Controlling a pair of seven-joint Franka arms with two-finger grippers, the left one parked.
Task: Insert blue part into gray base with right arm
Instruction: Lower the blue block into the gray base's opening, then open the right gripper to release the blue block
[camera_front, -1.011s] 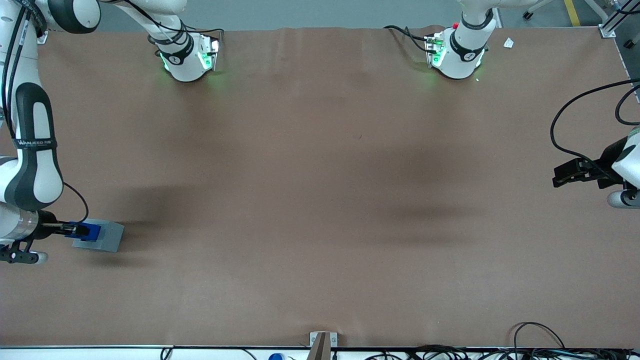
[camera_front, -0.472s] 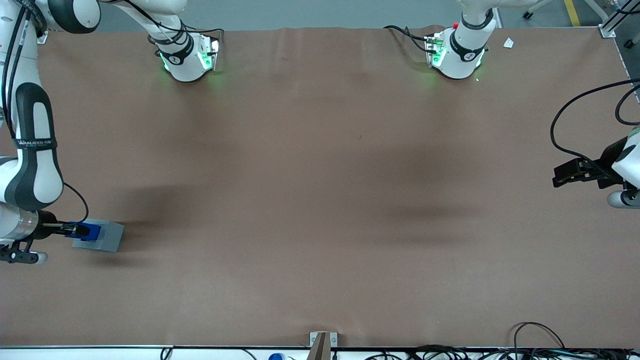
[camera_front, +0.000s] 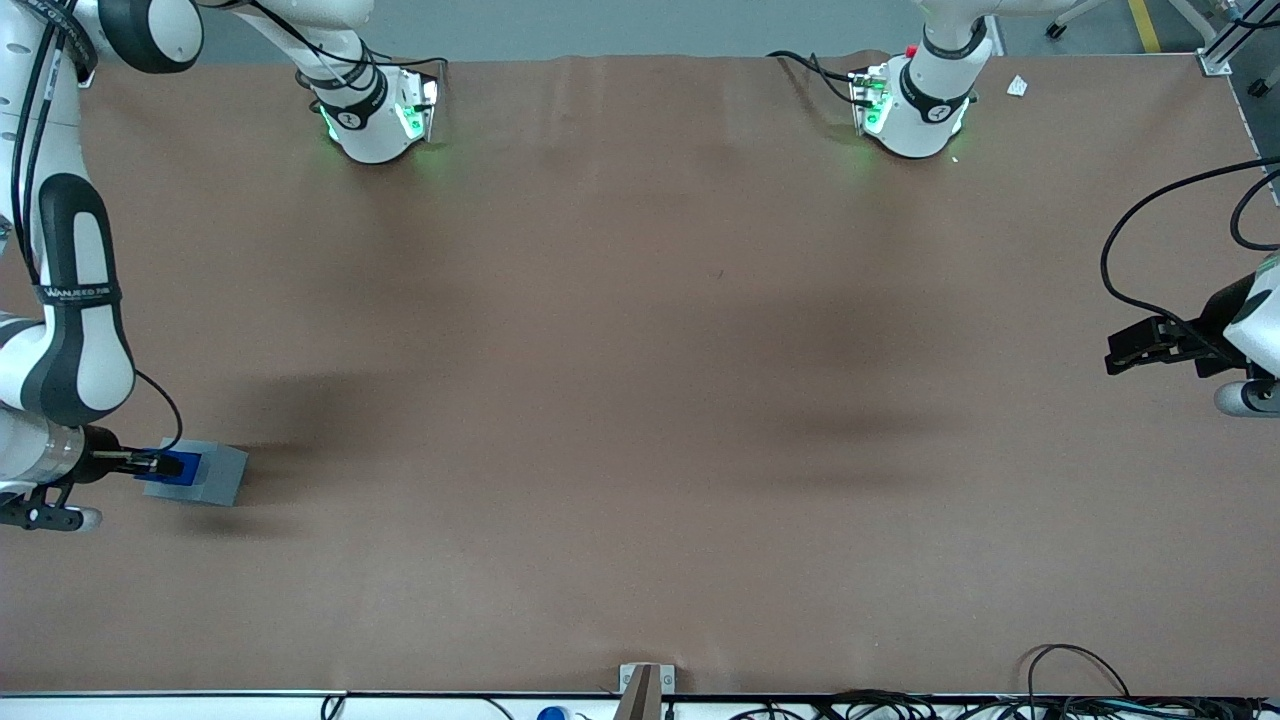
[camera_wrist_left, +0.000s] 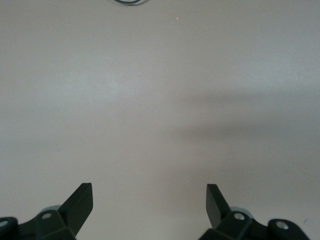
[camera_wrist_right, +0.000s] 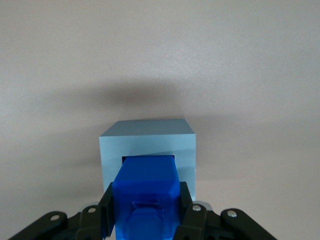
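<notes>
The gray base (camera_front: 215, 473) sits on the brown table near the working arm's end. The blue part (camera_front: 178, 466) sits at its socket, its lower end inside the opening. My right arm's gripper (camera_front: 165, 464) is shut on the blue part and holds it over the base. In the right wrist view the blue part (camera_wrist_right: 146, 192) is clamped between the two black fingers (camera_wrist_right: 106, 207), and its end enters the square socket of the gray base (camera_wrist_right: 146, 139).
The brown table (camera_front: 640, 400) stretches wide toward the parked arm's end. Two arm bases (camera_front: 375, 115) stand at the table's edge farthest from the front camera. Cables (camera_front: 1080, 690) lie along the near edge.
The right arm has shifted slightly lower and the blue part has sunk a little further into the gray base. The base has not moved.
</notes>
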